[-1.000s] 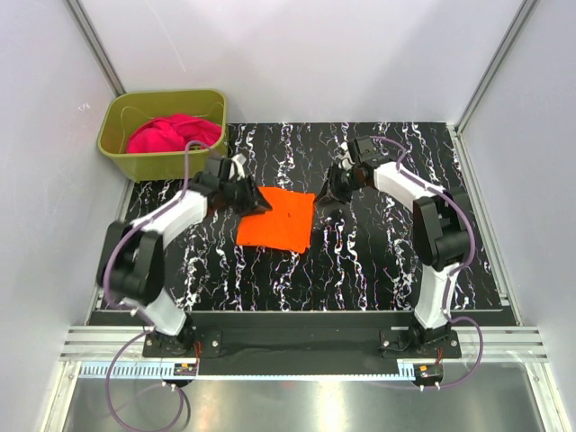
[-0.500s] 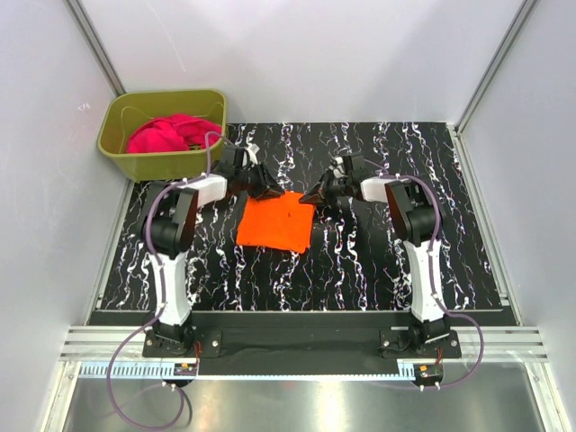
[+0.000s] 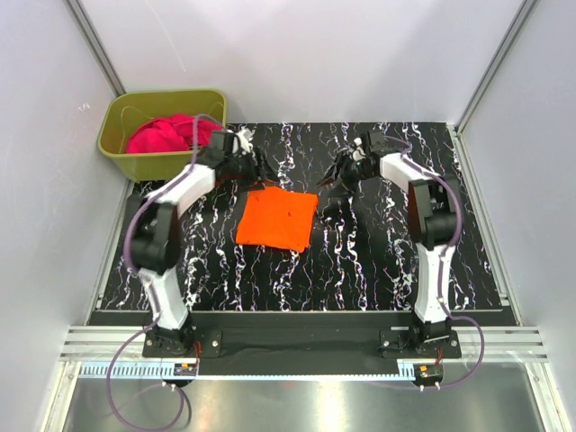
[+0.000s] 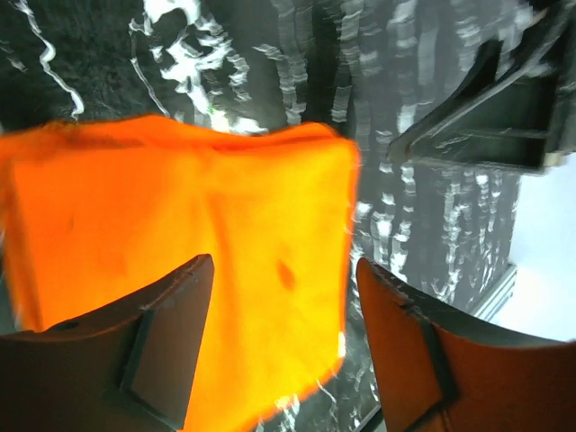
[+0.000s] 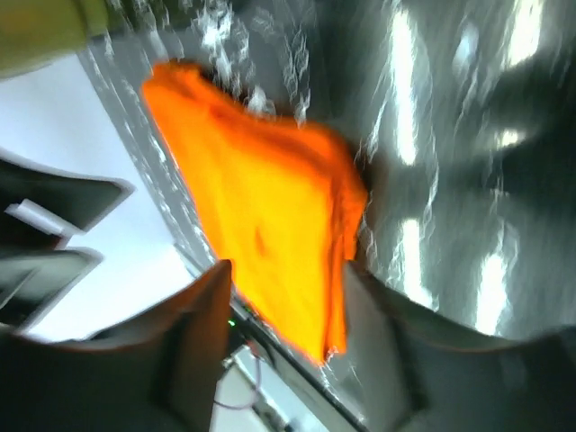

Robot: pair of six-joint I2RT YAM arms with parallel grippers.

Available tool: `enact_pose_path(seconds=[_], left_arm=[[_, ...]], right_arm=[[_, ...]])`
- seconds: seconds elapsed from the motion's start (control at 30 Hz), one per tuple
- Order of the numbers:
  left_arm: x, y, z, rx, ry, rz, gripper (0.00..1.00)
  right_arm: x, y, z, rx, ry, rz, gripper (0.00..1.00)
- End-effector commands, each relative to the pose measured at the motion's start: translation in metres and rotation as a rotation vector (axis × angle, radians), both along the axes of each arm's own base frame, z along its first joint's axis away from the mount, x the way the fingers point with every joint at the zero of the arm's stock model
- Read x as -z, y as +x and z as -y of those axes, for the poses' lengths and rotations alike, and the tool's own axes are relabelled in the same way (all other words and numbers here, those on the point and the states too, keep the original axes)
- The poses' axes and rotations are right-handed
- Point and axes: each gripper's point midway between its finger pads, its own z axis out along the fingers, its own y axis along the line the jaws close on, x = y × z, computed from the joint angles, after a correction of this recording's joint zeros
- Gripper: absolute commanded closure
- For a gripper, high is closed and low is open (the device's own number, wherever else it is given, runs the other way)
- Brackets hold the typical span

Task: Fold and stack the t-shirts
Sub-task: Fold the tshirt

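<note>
Lying folded at frame centre: orange t-shirt (image 3: 277, 219), bare mat (image 3: 378, 261) showing round every edge. Magenta t-shirt (image 3: 166, 135) sitting in tub (image 3: 153, 165), upper left. Left gripper (image 3: 263, 173), right gripper (image 3: 332, 179) hovering off orange's top corners, fingers spread, empty.

The worktop (image 3: 387, 252) is a black sheet veined with white marbling. An orange shirt (image 3: 277, 219) lies flat on it, folded into a rough square and turned slightly, so its sides run askew to the worktop's edges. Both wrist views show its cloth smooth, with a small dark mark near the middle. Close to the shirt, just beyond its back-left corner, a tub (image 3: 157, 165) stands at the worktop's corner. Whether its whole base rests on the black sheet cannot be told.
</note>
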Motion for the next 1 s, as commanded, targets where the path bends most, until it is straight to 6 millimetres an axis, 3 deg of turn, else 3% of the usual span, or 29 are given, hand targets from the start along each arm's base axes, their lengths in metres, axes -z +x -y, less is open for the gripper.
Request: enact_pose_path(seconds=[0.0,0.03,0.07,0.1,0.17,0.2,0.23,0.27,0.3,0.37,0.4,0.43,0.47,0.6,0.97], left_arm=[[-0.076,-0.027,-0.027,-0.082,0.051,0.157,0.3],[-0.075,-0.034,-0.035,-0.128,0.076,0.154,0.3],[-0.067,-0.058,-0.045,-0.161,0.088,0.129,0.32],[-0.063,-0.068,-0.05,-0.214,0.079,0.091,0.33],[-0.045,-0.088,-0.066,-0.312,0.109,0.041,0.34],[-0.027,-0.109,-0.074,-0.371,0.1,-0.025,0.34],[-0.021,-0.115,-0.079,-0.413,0.094,-0.039,0.34],[-0.018,-0.118,-0.08,-0.46,0.052,-0.06,0.35],[-0.002,-0.133,-0.085,-0.482,0.048,-0.096,0.35],[0.006,-0.139,-0.089,-0.509,0.013,-0.112,0.34],[0.008,-0.137,-0.09,-0.522,-0.007,-0.11,0.34],[0.019,-0.143,-0.092,-0.526,-0.012,-0.142,0.3],[0.022,-0.144,-0.092,-0.523,-0.024,-0.15,0.28],[0.026,-0.137,-0.089,-0.502,-0.059,-0.122,0.25],[0.064,-0.134,-0.09,-0.553,-0.067,-0.216,0.34]], right_arm=[[-0.03,-0.06,0.011,-0.056,-0.099,-0.047,0.37],[-0.029,-0.068,0.008,-0.05,-0.09,-0.051,0.34],[-0.023,-0.094,0.005,-0.03,-0.074,-0.117,0.27],[-0.021,-0.108,-0.005,-0.033,-0.062,-0.127,0.24],[-0.036,-0.116,-0.02,0.024,0.007,-0.076,0.22],[-0.018,-0.139,-0.021,0.032,0.006,-0.123,0.22],[-0.03,-0.144,-0.037,0.035,0.05,-0.085,0.22],[-0.017,-0.159,-0.038,0.041,0.038,-0.113,0.22],[-0.015,-0.167,-0.044,0.034,0.04,-0.116,0.22],[-0.015,-0.177,-0.056,0.044,0.058,-0.106,0.26],[-0.004,-0.187,-0.055,0.058,0.05,-0.136,0.27],[-0.01,-0.182,-0.061,0.087,0.097,-0.111,0.35],[0.003,-0.191,-0.058,0.105,0.089,-0.136,0.37],[0.01,-0.189,-0.059,0.155,0.128,-0.124,0.39],[0.044,-0.187,-0.06,0.217,0.133,-0.202,0.44]])
